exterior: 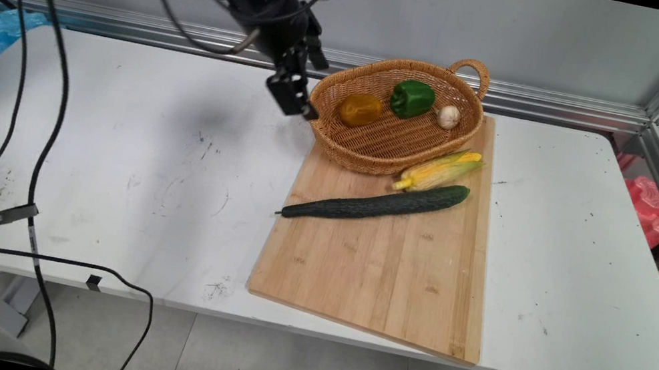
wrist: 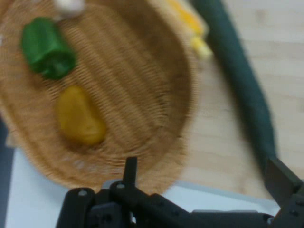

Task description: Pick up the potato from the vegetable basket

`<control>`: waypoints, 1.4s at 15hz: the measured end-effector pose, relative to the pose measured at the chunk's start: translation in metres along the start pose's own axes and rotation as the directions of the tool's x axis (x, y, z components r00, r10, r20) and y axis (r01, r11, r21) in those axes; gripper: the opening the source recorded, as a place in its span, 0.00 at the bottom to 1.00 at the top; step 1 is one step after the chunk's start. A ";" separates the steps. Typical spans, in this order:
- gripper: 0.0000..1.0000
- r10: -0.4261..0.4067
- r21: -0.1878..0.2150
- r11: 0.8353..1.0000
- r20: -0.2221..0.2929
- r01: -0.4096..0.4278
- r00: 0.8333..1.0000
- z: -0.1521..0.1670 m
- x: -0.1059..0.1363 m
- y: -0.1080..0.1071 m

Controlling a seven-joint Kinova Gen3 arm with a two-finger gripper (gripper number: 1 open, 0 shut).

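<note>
End effector (exterior: 292, 99) hangs w/ fingers apart, empty, just off the wicker basket (exterior: 336, 145) rim at 9 o'clock. Nearest inside: yellow pepper (exterior: 360, 110), prob. light, smooth, slippery; grip across its middle. Green pepper (exterior: 412, 98) at 12.

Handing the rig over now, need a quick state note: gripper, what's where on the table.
Gripper: open, holding nothing, above the table beside the left rim of the wicker basket.
Basket: sits on the far end of the wooden cutting board. Inside it: a yellow pepper, a green pepper and a garlic bulb. The yellow pepper is the one nearest the gripper.
On the board, outside the basket: a corn cob against the basket's near side, and a long cucumber lying just in front of the corn.
Done or left: not stated; nothing is gripped.
</note>
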 end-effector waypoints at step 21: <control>1.00 -0.602 0.250 0.778 0.037 0.576 0.798 0.188 0.034 -0.087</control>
